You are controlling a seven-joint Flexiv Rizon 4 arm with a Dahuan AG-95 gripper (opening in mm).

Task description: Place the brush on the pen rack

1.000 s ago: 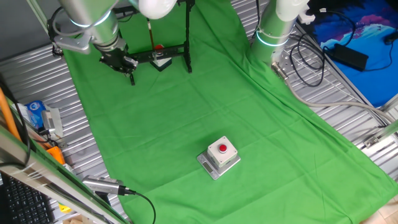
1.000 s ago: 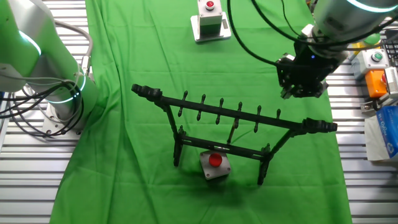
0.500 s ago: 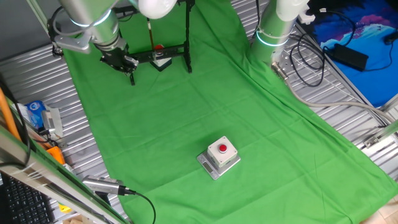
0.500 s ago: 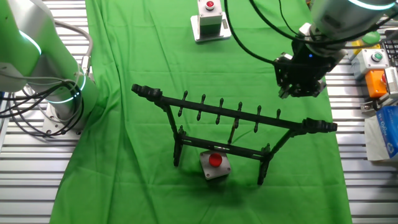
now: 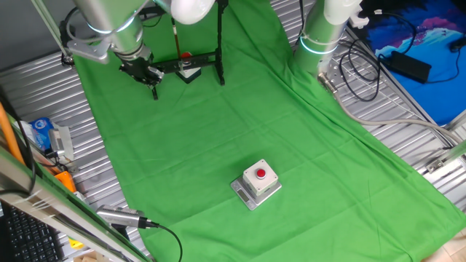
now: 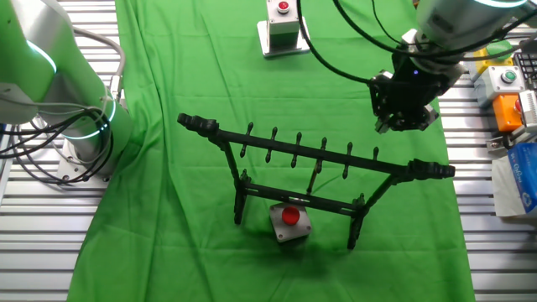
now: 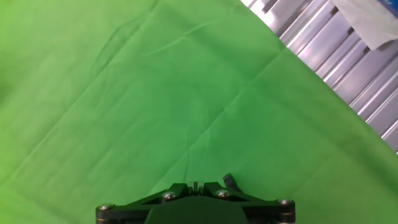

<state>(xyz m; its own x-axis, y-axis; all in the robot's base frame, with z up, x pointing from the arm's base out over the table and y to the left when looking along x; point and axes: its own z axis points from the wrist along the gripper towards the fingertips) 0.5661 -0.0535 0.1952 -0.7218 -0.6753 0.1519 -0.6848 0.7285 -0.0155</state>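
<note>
A: Item one, the gripper point(image 6: 404, 120). What is it doing?

B: It is holding still by the pen rack point(image 6: 315, 157) compared with a second ago, hanging near the rack's end. The jaws are closed; the hand view is showing only the finger bases and bare green cloth point(image 7: 155, 93), with nothing visibly held.

A: Item two, the brush?

B: The brush point(image 5: 175, 40) is showing as a thin reddish shaft hanging upright behind the rack's frame (in the other fixed view it is reading only as a thin dark line below a middle peg, too fine to be sure). It is not moving between pictures.

A: Meaning?

B: Likely the placing is finishing and the arm is holding still.

A: Remainder?

B: A red push-button box point(image 6: 289, 221) is sitting under the lower crossbar.
</note>
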